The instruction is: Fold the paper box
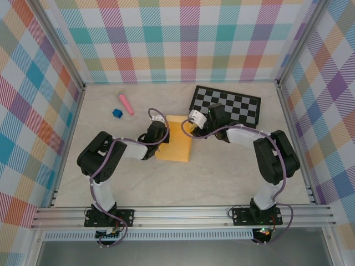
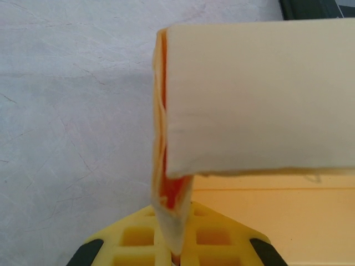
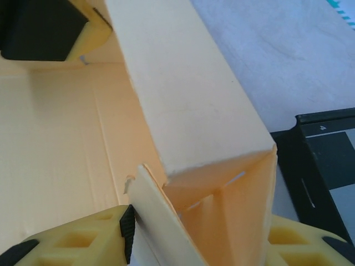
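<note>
The yellow-orange paper box [image 1: 176, 145] lies partly folded at the table's middle, its base flat and walls raised. My left gripper [image 1: 161, 132] is at the box's left edge. In the left wrist view it [image 2: 176, 249] is shut on a doubled-over side wall [image 2: 173, 199], with a pale panel [image 2: 260, 94] standing above. My right gripper [image 1: 192, 124] is at the box's far right corner. In the right wrist view it [image 3: 202, 244] is closing on the folded corner [image 3: 233, 199], one ribbed pad [image 3: 128, 233] pressing a flap. The left gripper's fingertip [image 3: 44, 27] shows beyond the box floor.
A black-and-white checkered board [image 1: 226, 104] lies just behind the right gripper, its edge near the box corner [image 3: 327, 166]. A pink stick [image 1: 126, 103] and a small blue cube [image 1: 116, 113] rest at the back left. Plaid walls enclose the table.
</note>
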